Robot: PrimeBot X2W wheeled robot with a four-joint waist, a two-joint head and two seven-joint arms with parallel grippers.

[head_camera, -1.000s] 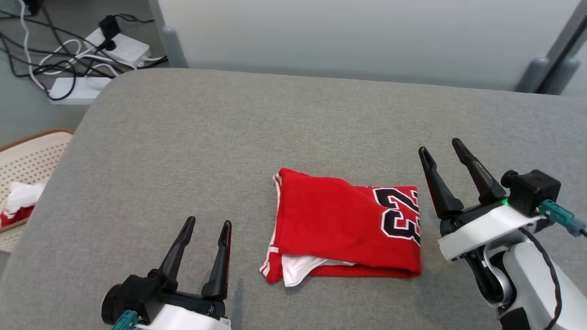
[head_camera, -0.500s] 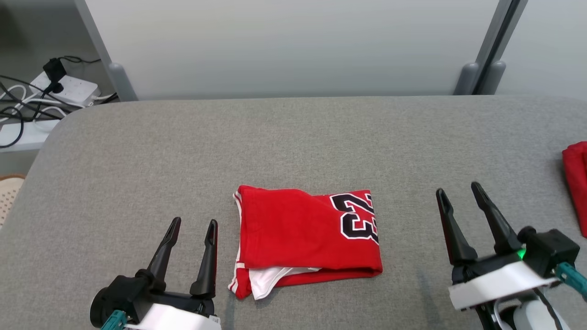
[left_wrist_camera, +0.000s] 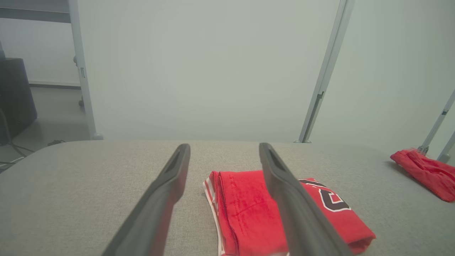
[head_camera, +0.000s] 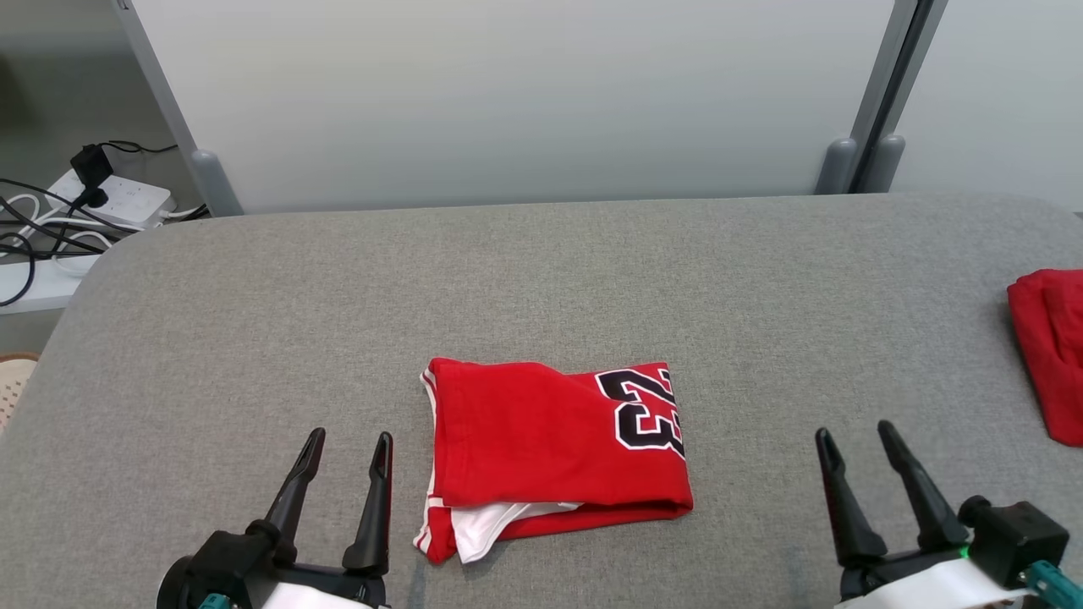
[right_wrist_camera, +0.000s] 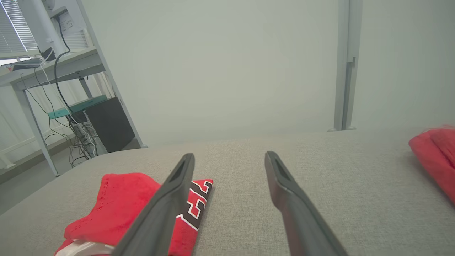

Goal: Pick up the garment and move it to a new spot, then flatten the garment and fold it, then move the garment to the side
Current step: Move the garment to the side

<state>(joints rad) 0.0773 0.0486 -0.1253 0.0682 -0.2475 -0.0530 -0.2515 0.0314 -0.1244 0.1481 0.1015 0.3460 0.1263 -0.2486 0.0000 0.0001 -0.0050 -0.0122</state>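
A grey padded table (head_camera: 254,321) spans the head view, with a pale partition panel (head_camera: 508,101) standing behind it at 12 o'clock. The folded red jersey (head_camera: 525,431) lies flat on the table at about 6 o'clock from the table's middle. It is trimmed in white, a black "23" outlined in white is at its 3 o'clock end, and a white inner layer peeks out at its 7 o'clock corner. A second red garment (head_camera: 1053,355) lies well apart at the table's 3 o'clock edge, cut off by the frame. The left gripper (head_camera: 349,436) hovers at 7 o'clock, just beside the jersey's 9 o'clock edge, jaws spread wide and holding nothing. The right gripper (head_camera: 854,430) sits at 5 o'clock, clear of the jersey, its jaws likewise wide apart and empty. Off the table at 10 o'clock, a white power strip (head_camera: 114,199) lies among dark cables, and a perforated basket (head_camera: 10,385) shows at 9 o'clock.
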